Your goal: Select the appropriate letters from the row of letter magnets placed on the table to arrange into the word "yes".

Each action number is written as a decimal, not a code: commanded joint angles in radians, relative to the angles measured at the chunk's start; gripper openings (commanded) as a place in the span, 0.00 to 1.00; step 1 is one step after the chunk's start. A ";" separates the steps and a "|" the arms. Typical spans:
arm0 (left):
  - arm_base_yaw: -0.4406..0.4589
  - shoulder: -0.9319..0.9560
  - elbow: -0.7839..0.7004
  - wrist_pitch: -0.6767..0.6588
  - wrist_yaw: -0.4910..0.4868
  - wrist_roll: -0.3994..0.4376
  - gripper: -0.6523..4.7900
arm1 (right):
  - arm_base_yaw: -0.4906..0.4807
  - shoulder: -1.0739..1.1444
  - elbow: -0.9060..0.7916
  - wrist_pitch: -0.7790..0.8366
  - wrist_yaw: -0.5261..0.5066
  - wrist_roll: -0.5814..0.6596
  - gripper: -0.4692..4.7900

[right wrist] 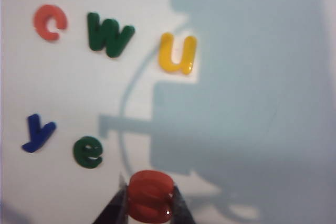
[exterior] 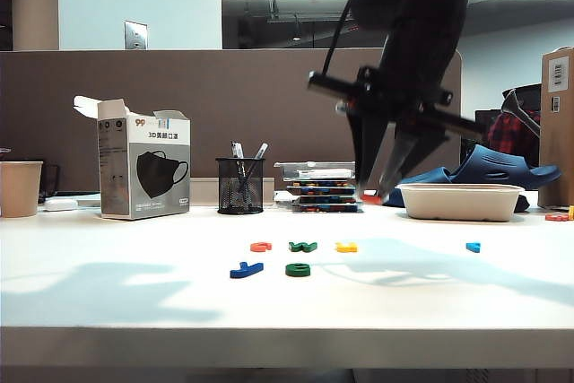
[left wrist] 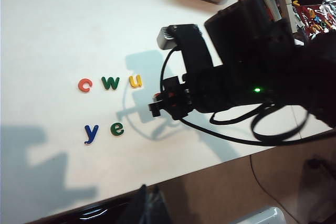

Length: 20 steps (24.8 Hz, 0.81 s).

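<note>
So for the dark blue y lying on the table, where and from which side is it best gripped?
Probably from straight above, jaws across the narrow stem. The dark blue y lies flat on the table, so only its thin edges offer purchase. The green e sits close beside it but apart, so close the fingers along the free sides. The right gripper is busy, shut on the red s; the left gripper is closed and empty.
</note>
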 commanded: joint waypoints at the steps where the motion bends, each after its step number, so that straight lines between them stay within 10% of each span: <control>1: -0.001 -0.004 0.002 0.005 -0.003 0.005 0.11 | 0.017 0.024 0.000 0.006 -0.003 0.006 0.25; 20: -0.001 -0.004 0.002 0.006 -0.003 0.004 0.11 | 0.076 0.049 -0.045 0.053 0.024 0.076 0.25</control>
